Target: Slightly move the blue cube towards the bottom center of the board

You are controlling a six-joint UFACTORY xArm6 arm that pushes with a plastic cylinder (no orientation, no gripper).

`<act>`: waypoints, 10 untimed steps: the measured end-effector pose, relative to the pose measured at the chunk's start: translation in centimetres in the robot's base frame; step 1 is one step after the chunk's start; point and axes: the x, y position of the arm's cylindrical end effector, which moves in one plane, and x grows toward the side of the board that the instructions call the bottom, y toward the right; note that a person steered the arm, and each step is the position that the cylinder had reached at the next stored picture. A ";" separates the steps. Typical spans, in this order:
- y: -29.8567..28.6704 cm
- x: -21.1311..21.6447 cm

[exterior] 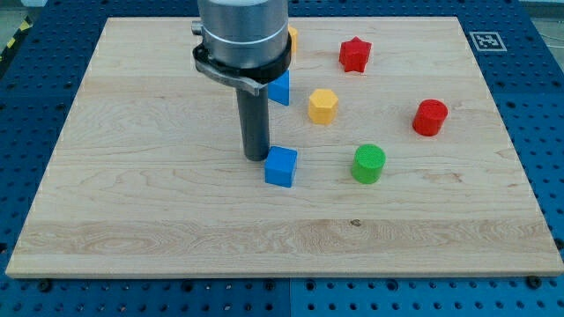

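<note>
1. Tip (256, 158) of your rod is all you have to work with: no claw, so nothing opens, shuts or grips. It rests on the wooden board (132, 202) just left of the blue cube (281, 166), at the cube's upper-left corner; you cannot tell whether they touch or a sliver of board lies between.
2. You find the blue cube slightly left of the frame's centre, just below mid-height, with bare board beneath it toward the bottom centre.
3. Expect it to be light, rigid and quick to slide on smooth wood, and likely to spin if pushed off-centre. You cannot take hold of it; press the middle of its upper face and push gently downward.
4. Hidden: the arm's housing covers part of a second blue block (280, 88) and nearly all of an orange block (293, 36) near the top centre, so their shapes are unclear.
5. Well clear on the right sit a yellow hexagonal block (322, 106), a green cylinder (368, 164), a red star (354, 55) and a red cylinder (430, 117).
</note>
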 end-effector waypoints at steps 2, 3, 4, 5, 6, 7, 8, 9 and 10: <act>0.0 -1.3; 0.5 -0.5; 1.2 0.6; 1.3 1.8; 1.3 2.2; 1.3 2.2; 2.9 0.4; 5.0 -1.2; 5.3 -1.3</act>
